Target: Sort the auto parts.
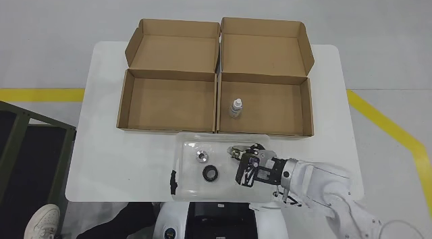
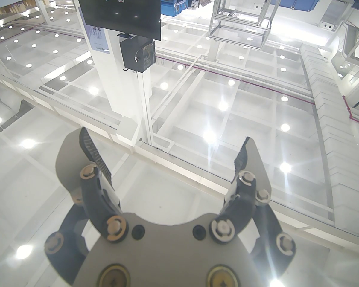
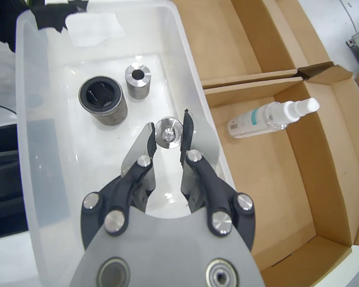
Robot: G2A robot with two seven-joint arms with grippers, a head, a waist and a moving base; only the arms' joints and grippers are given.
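At the clear plastic bin [image 3: 185,70] at the near edge of the white bench [image 1: 108,144], the right claw [image 3: 167,119] is closed narrowly on a small round silver part [image 3: 168,136], one toothed pad pressed to each side of it. The part is close to the wall that faces the boxes. Whether it rests on the bin floor cannot be told.

Two more parts stand upright farther along the bin. One is a wide grey cylinder with a black lining [image 3: 103,101]. The other, just beside it, is a smaller steel sleeve with a dark bore [image 3: 138,81]. Neither shows any marking. A white paper sticker [image 3: 92,31] on the far end wall of the bin looks blank.

Beyond the bin lie two open cardboard boxes side by side, lids folded back. The left box [image 1: 169,104] and the right box [image 1: 283,114] touch along one wall. A spray bottle [image 3: 266,117] stands in the right box near its inner near corner. Its white and teal label carries print too small to read.

Pointing up at the ceiling, the left claw [image 2: 167,147] is spread wide and holds nothing.
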